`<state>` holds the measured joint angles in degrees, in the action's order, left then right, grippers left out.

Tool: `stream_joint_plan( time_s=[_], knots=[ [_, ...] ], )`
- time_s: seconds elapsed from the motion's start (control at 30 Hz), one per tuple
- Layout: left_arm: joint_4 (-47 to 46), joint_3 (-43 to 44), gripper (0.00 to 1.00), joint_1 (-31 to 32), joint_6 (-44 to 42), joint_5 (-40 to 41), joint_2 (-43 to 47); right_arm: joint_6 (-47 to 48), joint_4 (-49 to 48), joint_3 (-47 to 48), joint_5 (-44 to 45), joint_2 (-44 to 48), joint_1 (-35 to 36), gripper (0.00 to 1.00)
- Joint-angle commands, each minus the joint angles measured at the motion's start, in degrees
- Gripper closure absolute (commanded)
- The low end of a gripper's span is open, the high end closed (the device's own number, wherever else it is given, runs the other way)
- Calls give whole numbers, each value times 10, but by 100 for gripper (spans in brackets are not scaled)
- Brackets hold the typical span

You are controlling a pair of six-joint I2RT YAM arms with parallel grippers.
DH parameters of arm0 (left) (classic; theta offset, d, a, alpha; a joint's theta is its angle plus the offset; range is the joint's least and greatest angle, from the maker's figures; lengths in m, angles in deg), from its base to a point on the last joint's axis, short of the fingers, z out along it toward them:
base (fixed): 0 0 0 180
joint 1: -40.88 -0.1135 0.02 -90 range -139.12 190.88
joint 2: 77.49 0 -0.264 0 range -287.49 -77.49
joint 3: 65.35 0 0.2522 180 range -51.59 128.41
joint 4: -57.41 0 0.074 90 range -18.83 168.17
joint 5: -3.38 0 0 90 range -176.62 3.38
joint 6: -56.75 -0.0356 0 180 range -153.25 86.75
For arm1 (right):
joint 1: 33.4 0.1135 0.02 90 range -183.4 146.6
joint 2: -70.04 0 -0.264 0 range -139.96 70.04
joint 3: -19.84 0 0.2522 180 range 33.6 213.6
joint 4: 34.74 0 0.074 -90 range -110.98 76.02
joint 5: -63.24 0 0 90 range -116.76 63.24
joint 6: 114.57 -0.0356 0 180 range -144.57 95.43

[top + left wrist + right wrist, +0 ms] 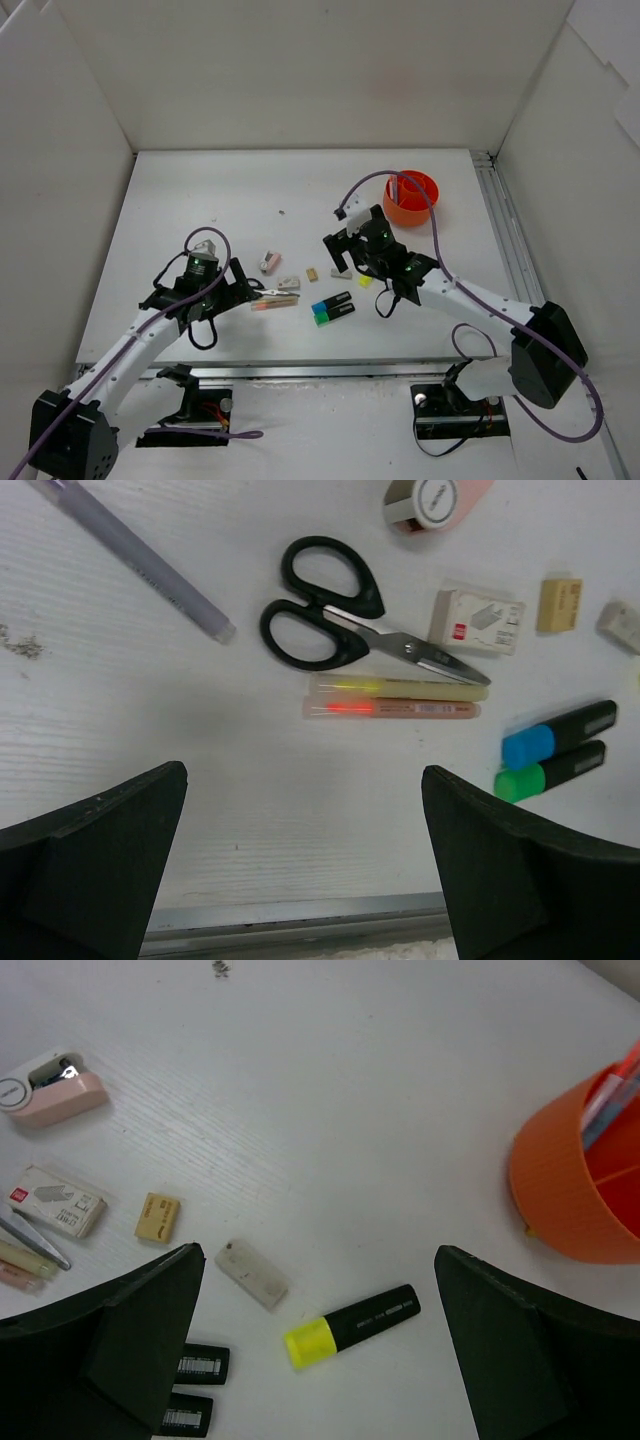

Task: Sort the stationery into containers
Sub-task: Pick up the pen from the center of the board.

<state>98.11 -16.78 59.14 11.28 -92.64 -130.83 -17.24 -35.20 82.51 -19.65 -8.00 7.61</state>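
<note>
Left gripper (303, 780) and right gripper (318, 1255) both gape wide, holding nothing. Thin pens (612, 1085) stand in the round orange plastic cup (570, 1190). Nearest the cup lies the yellow-ended black highlighter (352, 1326). Farther from it lie black-handled scissors (330, 605), the blue-ended highlighter (560, 735), the green-ended highlighter (550, 770) and a beige eraser (558, 604). Most of the sorting looks undone.

White table (250, 190) boxed in by plain white panels (300, 70) on three sides, metal rail (503, 230) along its right edge
</note>
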Motion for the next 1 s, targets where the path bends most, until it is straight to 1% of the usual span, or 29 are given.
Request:
stream_joint_plan(
  time_s=[0.0,0.1,0.13,0.17,0.2,0.27,0.3,0.4,0.43,0.53,0.57,0.6,0.63,0.67,0.83,0.9,0.93,0.97],
  knots=[
    [19,38,0,27,18,103,-21,-71,-36,-8,105,69,6,2],
    [50,58,1,33,32,151,-50,-87,-7,-18,100,92,6,2],
    [71,72,1,33,63,161,-67,-93,0,-18,102,94,7,2],
    [78,76,0,18,81,175,-76,-97,15,-18,102,97,7,2],
    [78,82,0,9,103,176,-90,-100,22,-19,104,103,9,2],
    [71,85,1,-10,116,179,-109,-103,36,-21,106,113,12,2],
    [69,96,0,-29,124,181,-133,-101,38,-22,106,117,12,2],
    [59,116,2,-49,149,181,-184,-100,49,-32,116,129,13,2],
    [56,131,4,-49,154,184,-199,-100,48,-38,122,133,13,2],
    [83,166,10,-54,194,207,-257,-94,58,-42,153,140,17,2],
    [91,173,16,-60,203,213,-269,-93,65,-43,161,140,16,2],
    [98,179,20,-60,229,230,-290,-90,67,-42,174,144,15,2],
    [102,187,22,-60,239,239,-299,-89,67,-43,178,147,16,2],
    [104,189,25,-60,249,249,-307,-88,67,-44,182,149,16,2],
    [102,223,32,-66,262,258,-375,-89,70,-48,183,157,14,2],
    [102,230,38,-71,265,254,-401,-88,72,-49,185,164,13,2],
    [106,233,46,-71,267,255,-407,-92,73,-50,185,167,13,2],
    [107,234,49,-71,267,258,-408,-93,73,-50,183,173,13,2]
  ],
)
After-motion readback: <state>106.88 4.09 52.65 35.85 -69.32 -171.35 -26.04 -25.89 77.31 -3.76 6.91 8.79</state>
